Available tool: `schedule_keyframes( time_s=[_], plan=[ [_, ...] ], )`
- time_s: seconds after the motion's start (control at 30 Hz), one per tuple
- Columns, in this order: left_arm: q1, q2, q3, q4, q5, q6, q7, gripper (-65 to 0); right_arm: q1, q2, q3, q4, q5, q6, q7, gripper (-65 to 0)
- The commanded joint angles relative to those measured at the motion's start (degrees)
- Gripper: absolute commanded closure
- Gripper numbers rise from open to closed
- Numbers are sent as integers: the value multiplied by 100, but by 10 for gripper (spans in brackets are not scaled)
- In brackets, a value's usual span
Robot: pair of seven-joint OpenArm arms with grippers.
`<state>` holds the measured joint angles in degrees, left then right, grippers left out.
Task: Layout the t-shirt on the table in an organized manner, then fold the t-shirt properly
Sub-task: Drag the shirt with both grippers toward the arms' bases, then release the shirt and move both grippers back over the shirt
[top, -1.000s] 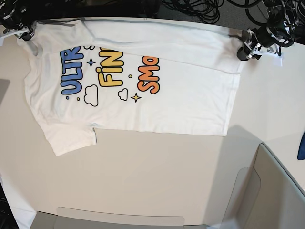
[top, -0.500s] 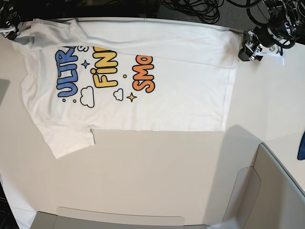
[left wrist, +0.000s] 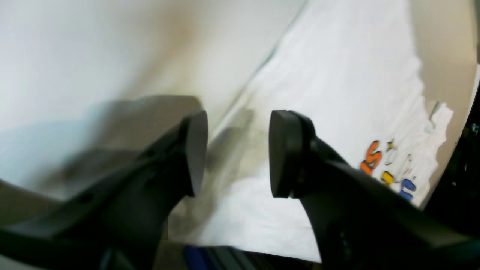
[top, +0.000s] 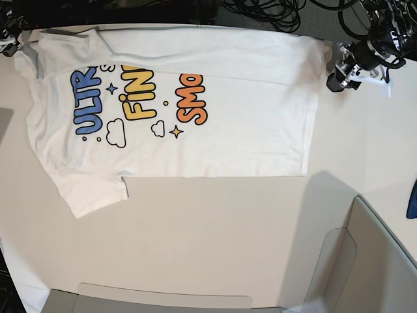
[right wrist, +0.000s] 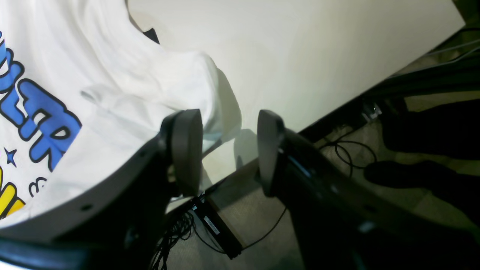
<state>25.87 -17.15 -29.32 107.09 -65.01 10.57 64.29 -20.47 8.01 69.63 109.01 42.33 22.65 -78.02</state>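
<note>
Since a second ago the t-shirt [top: 195, 104] has slid slightly left in the base view, print up, its far hem folded over. The right claw [right wrist: 225, 150] hangs open just beyond the collar-end corner, holding nothing. The left claw [left wrist: 236, 150], also open, stands just off the hem corner. Light, limp cotton: pinch it at the corners and seams.

Bare table [top: 215, 241] stretches wide below the t-shirt [top: 215, 124] — free passage there. A grey panel [top: 378, 261] blocks the lower right corner, and tangled cables [top: 273, 10] crowd the far edge — tight room beside both grippers.
</note>
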Motion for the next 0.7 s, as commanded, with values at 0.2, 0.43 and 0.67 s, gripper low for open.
schedule_keyframes(
  time_s=[0.2, 0.43, 0.67],
  plan=[
    [-15, -83, -53, 460, -61, -24, -34, -265, -23, 118, 426, 312, 71, -11, 70, -246],
    [-288, -83, -35, 460, -70, -15, 133, -264, 293, 249, 998, 576, 71, -11, 79, -246],
    [-516, -74, -44, 460, -70, 11, 459, -264, 785, 373, 1341, 576, 62, -11, 79, -244]
  ],
)
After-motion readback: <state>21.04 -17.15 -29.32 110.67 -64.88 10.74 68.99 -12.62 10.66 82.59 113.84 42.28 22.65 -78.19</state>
